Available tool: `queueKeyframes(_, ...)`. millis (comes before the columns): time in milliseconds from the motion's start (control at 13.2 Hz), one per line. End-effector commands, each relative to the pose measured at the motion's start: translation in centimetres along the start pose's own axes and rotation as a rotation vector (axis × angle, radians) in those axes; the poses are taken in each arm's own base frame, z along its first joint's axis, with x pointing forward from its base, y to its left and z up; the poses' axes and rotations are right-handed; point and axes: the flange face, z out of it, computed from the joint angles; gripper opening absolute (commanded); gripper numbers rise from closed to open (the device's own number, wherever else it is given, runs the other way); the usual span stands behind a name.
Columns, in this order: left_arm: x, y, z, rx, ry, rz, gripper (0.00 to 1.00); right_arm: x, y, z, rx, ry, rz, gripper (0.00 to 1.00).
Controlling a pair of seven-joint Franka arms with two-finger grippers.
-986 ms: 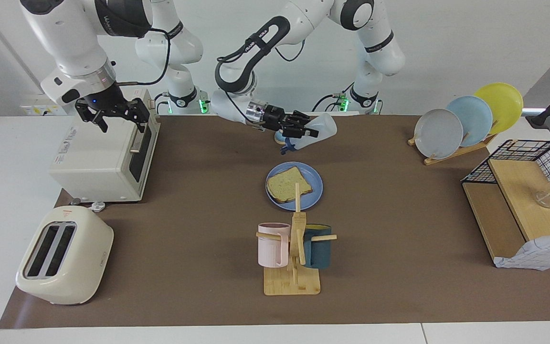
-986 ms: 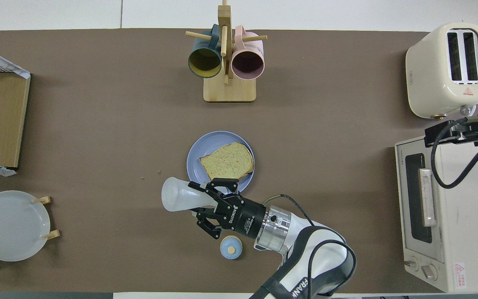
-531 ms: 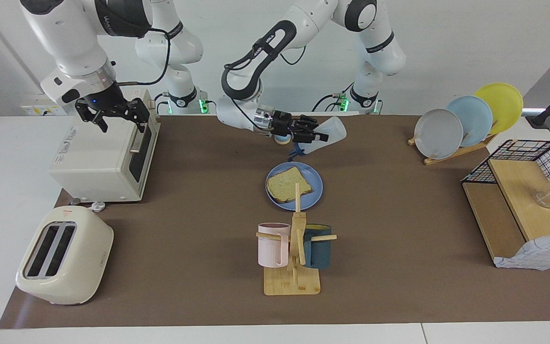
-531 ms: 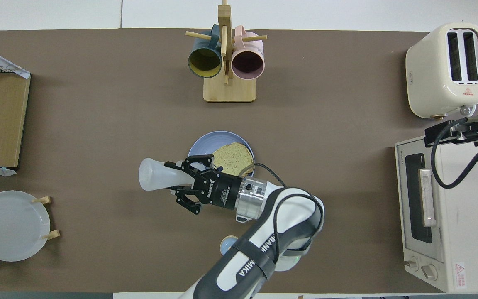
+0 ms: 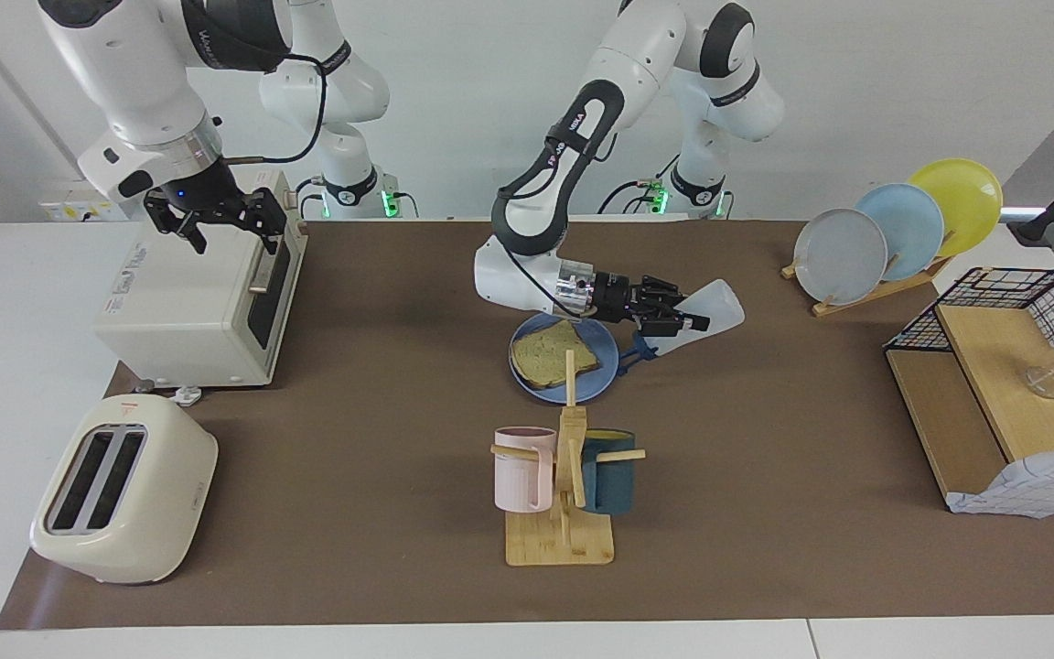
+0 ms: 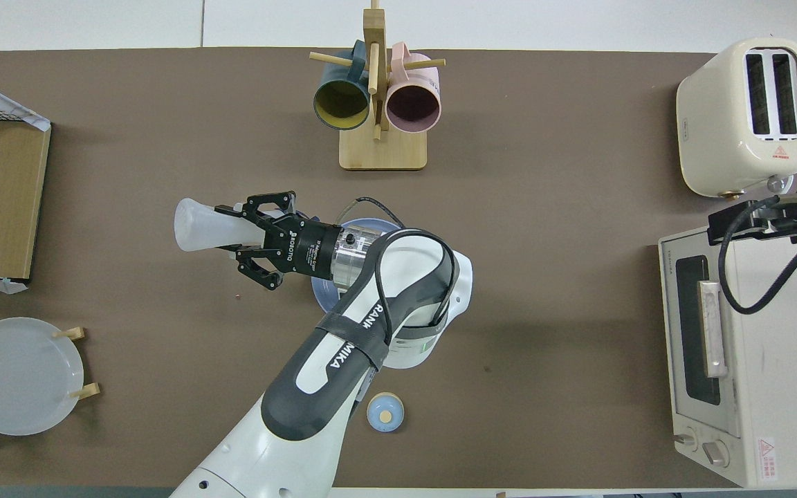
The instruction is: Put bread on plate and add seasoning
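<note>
The bread (image 5: 553, 354) lies flat on the round blue plate (image 5: 596, 384) at the middle of the table. My left gripper (image 5: 673, 320) is shut on the seasoning (image 5: 708, 313), a whitish bottle held tilted, with its dark blue cap (image 5: 640, 349) in the air beside the plate's rim on the left arm's side. In the overhead view the left gripper (image 6: 246, 232) and the seasoning (image 6: 203, 232) show, but the arm hides the bread and all but a strip of the plate (image 6: 320, 299). My right gripper (image 5: 216, 224) waits open over the toaster oven (image 5: 198, 293).
A mug rack (image 5: 564, 476) with a pink and a dark teal mug stands just farther from the robots than the plate. A toaster (image 5: 124, 490), upright plates in a rack (image 5: 893, 238), a wire-and-wood shelf (image 5: 1003, 384) and a small bell (image 6: 385, 413) are also here.
My left gripper has carried the seasoning from the near side of the plate toward the left arm's end. The bottle now hangs about as high as before, beside the plate. The right arm has not moved.
</note>
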Motion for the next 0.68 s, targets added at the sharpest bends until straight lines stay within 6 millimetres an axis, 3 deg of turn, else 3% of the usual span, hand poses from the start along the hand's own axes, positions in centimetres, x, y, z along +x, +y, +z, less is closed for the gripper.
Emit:
queueKeyframes(0,-0.4,1.5,-3.1,0.052,0.007,0.013,0.00,-0.4,0.5,-0.3,0.000,0.003,-0.024,1.00)
queueKeyframes(379,-2.1,6.5,-10.8,0.072,0.057,0.052,0.00,-0.4,0.5,-0.3,0.000,0.003,-0.024,1.00)
queueKeyframes(455,-2.5,7.4,-11.9,0.073,0.066,0.060,0.00,-0.4,0.5,-0.3,0.000,0.003,-0.024,1.00)
queueKeyframes(607,-2.5,7.6,-12.1,0.068,0.071,0.063,0.00,-0.4,0.5,-0.3,0.000,0.003,-0.024,1.00)
